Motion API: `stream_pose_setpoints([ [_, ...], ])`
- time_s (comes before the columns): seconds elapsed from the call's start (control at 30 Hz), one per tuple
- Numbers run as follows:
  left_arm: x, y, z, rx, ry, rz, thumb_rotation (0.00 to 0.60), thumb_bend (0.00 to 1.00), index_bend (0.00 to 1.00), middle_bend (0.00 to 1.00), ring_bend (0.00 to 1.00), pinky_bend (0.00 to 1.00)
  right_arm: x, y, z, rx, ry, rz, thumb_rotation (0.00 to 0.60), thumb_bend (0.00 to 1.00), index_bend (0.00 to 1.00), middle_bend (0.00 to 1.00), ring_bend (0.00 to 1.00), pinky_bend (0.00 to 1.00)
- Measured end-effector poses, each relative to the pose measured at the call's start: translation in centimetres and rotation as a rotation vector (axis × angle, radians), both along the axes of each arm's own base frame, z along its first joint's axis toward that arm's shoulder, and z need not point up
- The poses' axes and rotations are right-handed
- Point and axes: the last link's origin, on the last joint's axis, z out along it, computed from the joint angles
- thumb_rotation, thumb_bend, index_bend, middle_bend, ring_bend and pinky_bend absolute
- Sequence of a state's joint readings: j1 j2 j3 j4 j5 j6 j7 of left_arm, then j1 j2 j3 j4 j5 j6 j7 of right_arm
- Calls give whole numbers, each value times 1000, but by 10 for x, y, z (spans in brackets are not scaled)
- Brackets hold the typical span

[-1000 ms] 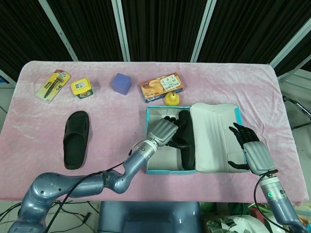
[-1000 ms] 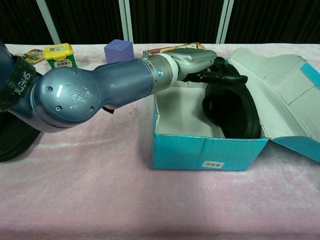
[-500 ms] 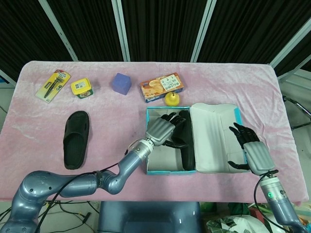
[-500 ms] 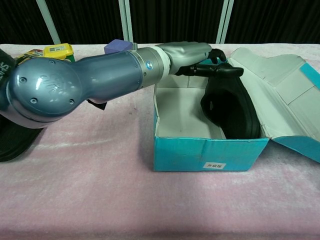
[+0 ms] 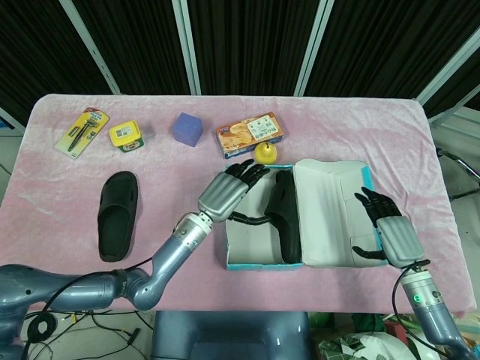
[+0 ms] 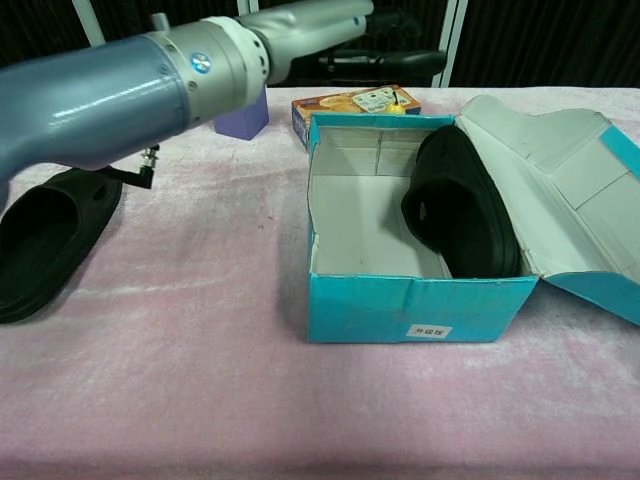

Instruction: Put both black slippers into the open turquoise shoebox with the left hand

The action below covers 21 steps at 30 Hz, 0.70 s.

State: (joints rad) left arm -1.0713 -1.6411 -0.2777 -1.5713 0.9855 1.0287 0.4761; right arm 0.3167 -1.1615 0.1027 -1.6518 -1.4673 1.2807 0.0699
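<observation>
Inside the turquoise shoebox point(image 5: 238, 264), against its right wall, one black slipper point(image 5: 286, 216) stands on its edge, leaning toward the box's raised lid point(image 5: 330, 214) — the chest view shows it tilted, sole side to the lid. Above the shoebox's left wall hovers the left hand point(image 5: 223, 193), fingers spread apart and holding nothing, clear of the slipper. Well to the left of the shoebox, the second black slipper point(image 5: 118, 214) lies flat on the pink tablecloth point(image 5: 172, 180), sole down, untouched. To the right of the shoebox, just beside the lid's outer edge, the right hand point(image 5: 390, 234) is raised with its fingers apart and empty. Behind the shoebox sit a yellow fruit point(image 5: 265, 152), just beside its back wall, and an orange snack box point(image 5: 250, 134). Further left of these — a purple cube point(image 5: 187, 128), a yellow container point(image 5: 125, 136) and a carded tool pack point(image 5: 82, 130).
</observation>
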Motion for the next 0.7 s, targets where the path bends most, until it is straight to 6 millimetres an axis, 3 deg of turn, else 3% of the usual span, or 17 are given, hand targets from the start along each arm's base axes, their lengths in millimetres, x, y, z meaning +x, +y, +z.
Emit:
stream_pose_setpoints([
  [0.13, -25, -14, 33, 106, 41, 54, 551, 21, 61, 94, 22, 183, -3, -2, 1, -7, -1, 1, 600, 31, 0, 0, 0, 68],
  [0.2, -40, -21, 50, 155, 70, 97, 598, 21, 43, 84, 22, 184, -3, -2, 2, -9, 2, 2, 600, 31, 0, 0, 0, 68],
  [0.33, -91, -37, 86, 251, 185, 236, 600, 21, 15, 69, 22, 185, -4, -4, 0, -7, 10, 9, 600, 31, 0, 0, 0, 68],
  [0.43, -129, -47, 100, 270, 261, 339, 600, 21, 11, 66, 22, 194, -4, -4, -1, -7, 13, 13, 600, 30, 0, 0, 0, 68],
  [0.7, -185, -56, 109, 228, 296, 498, 600, 19, 28, 82, 61, 234, -7, -5, -6, 0, 9, 2, 600, 31, 0, 0, 0, 68],
])
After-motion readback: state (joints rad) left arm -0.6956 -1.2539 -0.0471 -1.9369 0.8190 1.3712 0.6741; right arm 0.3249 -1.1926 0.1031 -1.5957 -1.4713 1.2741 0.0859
